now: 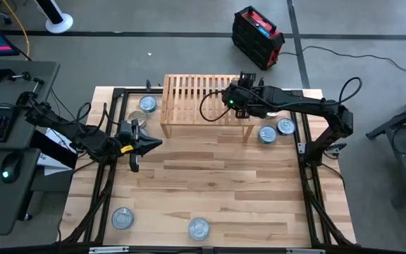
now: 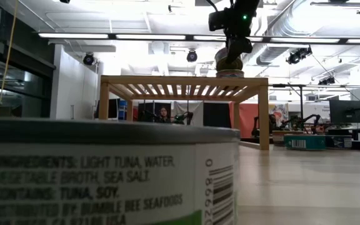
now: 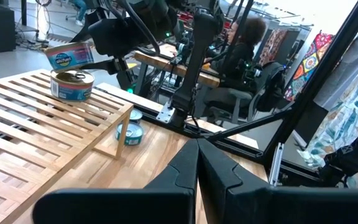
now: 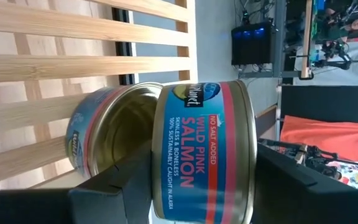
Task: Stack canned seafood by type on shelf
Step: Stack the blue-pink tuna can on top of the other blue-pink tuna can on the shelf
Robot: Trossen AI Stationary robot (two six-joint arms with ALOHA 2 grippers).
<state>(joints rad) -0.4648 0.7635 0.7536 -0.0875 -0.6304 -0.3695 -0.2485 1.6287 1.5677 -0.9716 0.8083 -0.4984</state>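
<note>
The light-wood shelf (image 1: 189,99) stands at the table's far middle. On its right part sits a blue-labelled can (image 3: 72,86) with a gold lid. Just above that can, my right gripper (image 1: 240,99) is shut on a blue-and-red salmon can (image 4: 204,152), which is tilted. Three cans (image 1: 147,104) lie left of the shelf, three (image 1: 268,134) lie right of it, and two (image 1: 122,219) lie near the front edge. My left gripper (image 1: 157,143) hovers shut and holding nothing over the table's left part. My right gripper pinches the salmon can between its two fingers, one finger (image 4: 126,186) at each flat end, the label wall (image 4: 194,186) facing the wrist. It comes slanting down from the table's right. The can (image 3: 70,56) is tilted over the lower can; whether they touch I cannot tell.
A tuna can (image 2: 105,175) stands right before the low camera. The shelf's left slats (image 1: 182,92) are bare. The arms' black frame rails (image 1: 108,176) run along the table's left and right sides. A person sits beyond the table in the left wrist view.
</note>
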